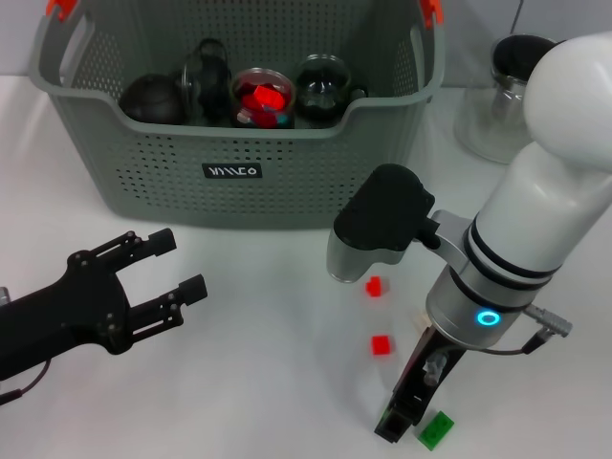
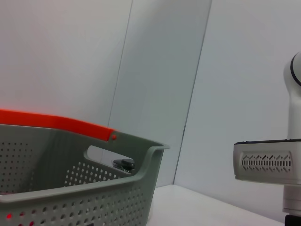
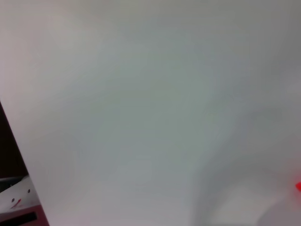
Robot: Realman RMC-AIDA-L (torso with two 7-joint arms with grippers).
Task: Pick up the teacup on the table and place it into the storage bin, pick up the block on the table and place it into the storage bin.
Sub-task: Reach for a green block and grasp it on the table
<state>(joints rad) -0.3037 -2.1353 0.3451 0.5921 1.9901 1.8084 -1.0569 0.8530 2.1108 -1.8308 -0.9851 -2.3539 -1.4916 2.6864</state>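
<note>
**A:** Storage bin (image 1: 239,153) first: where does it sit, and how does it lie?

**B:** At the far side of the white table (image 1: 239,382), toward 12 o'clock in the head view; its long axis runs from 9 to 3 o'clock, open side up; the black label (image 1: 232,171) faces the robot. Grey plastic, walls pierced with rows of small holes, rounded corners, orange clips (image 1: 432,10) at the handles; its far rim is cut off by the frame edge.

**A:** Anything inside?

**B:** Dark rounded glassy vessels in a row, one holding red pieces (image 1: 263,98); I cannot tell which are teacups.

**A:** And the blocks?

**B:** Two small red blocks (image 1: 374,285) and (image 1: 382,345) lie on the table toward 5 o'clock of the bin; a green block (image 1: 436,429) lies at the near edge, just beside the right gripper (image 1: 397,421).

**A:** The fingers?

**B:** Left gripper (image 1: 177,268), black, hangs at 8 o'clock with its fingers spread wide, holding nothing; the right one points down at the table, visible below its own white arm; I cannot tell how its fingers stand. The right wrist view shows mostly blurred white table and a red speck at its edge.

**A:** Else?

**B:** A clear glass jar (image 1: 497,96) with a dark lid stands at 3 o'clock of the bin.
</note>
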